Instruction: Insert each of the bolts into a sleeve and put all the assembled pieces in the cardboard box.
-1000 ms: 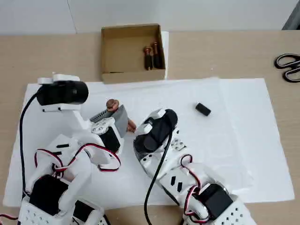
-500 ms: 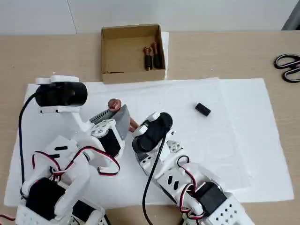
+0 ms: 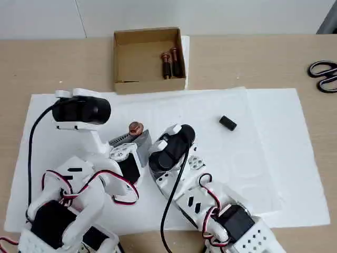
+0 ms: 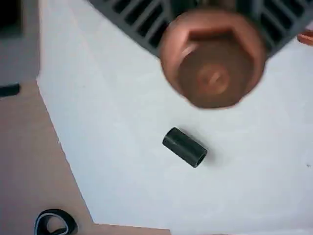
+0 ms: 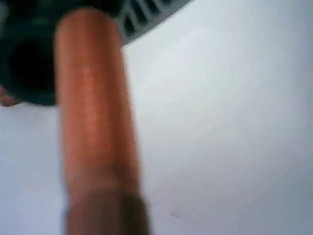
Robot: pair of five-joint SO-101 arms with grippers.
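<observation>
Clamping a copper bolt (image 3: 136, 127) head-up, the left tool (image 3: 136, 138) leaves its shank exposed, probably for fitting the sleeve (image 3: 227, 123) held close by in the right gripper, short of the cardboard box (image 3: 137, 58).

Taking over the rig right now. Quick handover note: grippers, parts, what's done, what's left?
Left gripper: jaws shut on a copper bolt, over the white paper.
Right arm: close beside the left gripper. Its wrist view looks onto the bolt's shaft close up. It holds a black sleeve.
Black sleeve: loose on the paper, to the right of both arms.
Cardboard box: two assembled pieces lie inside, by its right wall.
Done: two pieces boxed.
Left: fit the held bolt into the right gripper's sleeve, then put that piece in the box.
</observation>
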